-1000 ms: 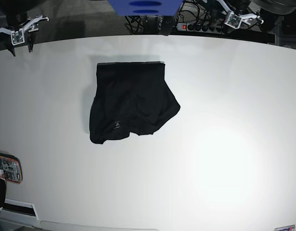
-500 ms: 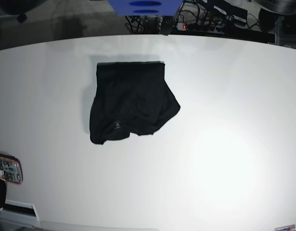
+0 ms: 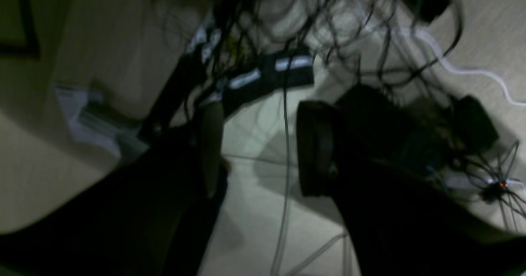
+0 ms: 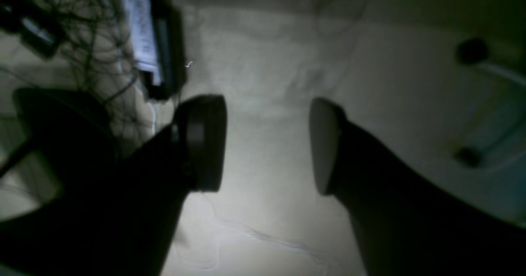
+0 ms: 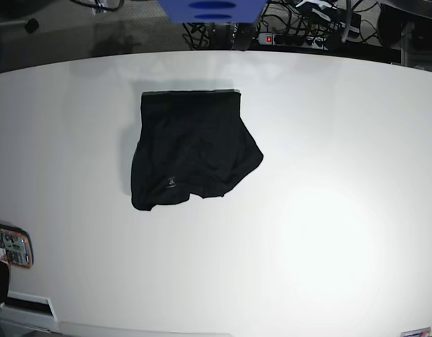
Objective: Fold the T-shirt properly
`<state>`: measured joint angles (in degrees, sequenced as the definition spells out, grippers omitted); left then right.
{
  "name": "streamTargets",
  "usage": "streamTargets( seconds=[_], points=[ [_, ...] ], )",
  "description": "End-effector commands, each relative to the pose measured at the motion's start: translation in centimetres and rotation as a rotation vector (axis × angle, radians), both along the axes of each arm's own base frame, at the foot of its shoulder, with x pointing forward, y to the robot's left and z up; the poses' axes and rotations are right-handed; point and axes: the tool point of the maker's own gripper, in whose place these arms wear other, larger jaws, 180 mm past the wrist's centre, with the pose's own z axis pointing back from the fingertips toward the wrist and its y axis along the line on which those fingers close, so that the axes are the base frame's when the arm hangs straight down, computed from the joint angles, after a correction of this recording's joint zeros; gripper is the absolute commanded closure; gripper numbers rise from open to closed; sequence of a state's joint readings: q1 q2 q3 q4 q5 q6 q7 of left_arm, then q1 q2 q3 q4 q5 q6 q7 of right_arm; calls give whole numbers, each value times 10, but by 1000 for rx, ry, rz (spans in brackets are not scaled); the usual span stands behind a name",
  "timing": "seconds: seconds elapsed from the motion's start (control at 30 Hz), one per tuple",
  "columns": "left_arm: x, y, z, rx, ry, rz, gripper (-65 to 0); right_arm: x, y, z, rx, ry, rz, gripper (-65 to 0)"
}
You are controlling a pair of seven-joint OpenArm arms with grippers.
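The black T-shirt (image 5: 191,151) lies folded into a compact bundle on the white table (image 5: 328,210), left of centre towards the back, with a small light label (image 5: 171,184) near its front edge. Neither gripper is near it. In the left wrist view my left gripper (image 3: 263,152) is open and empty, hanging over the floor and a tangle of cables. In the right wrist view my right gripper (image 4: 265,144) is open and empty over bare floor. The shirt does not show in either wrist view.
A blue object (image 5: 210,8) and a power strip with cables (image 5: 272,38) sit behind the table's back edge. A small printed card (image 5: 10,246) lies at the table's left front edge. A black power strip (image 3: 267,76) lies on the floor below my left gripper.
Both grippers, seen at the back corners of the base view a second ago, have pulled out of that view. The T-shirt has not moved.
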<state>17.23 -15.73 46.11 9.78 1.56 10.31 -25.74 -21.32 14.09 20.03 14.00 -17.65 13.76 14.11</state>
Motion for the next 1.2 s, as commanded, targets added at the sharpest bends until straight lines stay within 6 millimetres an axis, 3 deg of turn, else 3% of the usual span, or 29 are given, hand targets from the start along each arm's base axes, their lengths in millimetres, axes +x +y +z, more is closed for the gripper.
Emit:
streamTargets(
  seconds=[0.0,0.2,0.27,0.43,0.6,0.77,1.17],
  points=[
    [2,-7,0,-22,-11,4,-280,28,-11,0,-17,-62,-10,-311],
    [14,-16,-1,-49,-37,5,-281,56,-5,-6,-6,-93,-33,-311],
    [27,-14,-5,-23,-42,8,-281,68,12,-10,21,-114,-42,-311],
    [73,-9,-10,24,-83,13,-281,67,34,-14,54,-115,-53,-311],
    [127,0,-9,37,-165,12,-281,71,35,-14,56,-121,-53,-312],
    [164,-3,-6,32,-222,14,-281,70,42,-16,68,-117,-56,-312],
    [165,-6,-6,23,-228,13,-281,70,42,-16,68,-116,-56,-312]
  ],
)
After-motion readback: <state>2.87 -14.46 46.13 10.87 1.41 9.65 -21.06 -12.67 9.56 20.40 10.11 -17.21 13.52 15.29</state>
